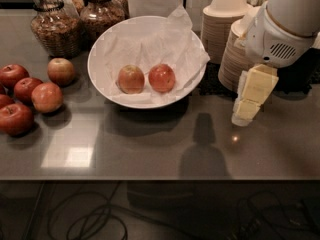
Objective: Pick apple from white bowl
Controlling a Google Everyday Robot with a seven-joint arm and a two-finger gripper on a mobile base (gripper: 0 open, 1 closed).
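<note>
Near right, above the table (150, 149): gripper (243, 116), well apart from the bowl; whether open or closed cannot be told, and nothing is seen in it. Middle: white bowl (93, 71), paper-lined, holding the apple (161, 77), red, just right of a paler apple (131, 79). Far right: stacks of paper bowls (222, 26).

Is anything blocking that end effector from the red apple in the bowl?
Only the right rim of the white bowl and its raised paper lining lie between them. The end effector hangs right of the bowl; the red apple sits uncovered.
</note>
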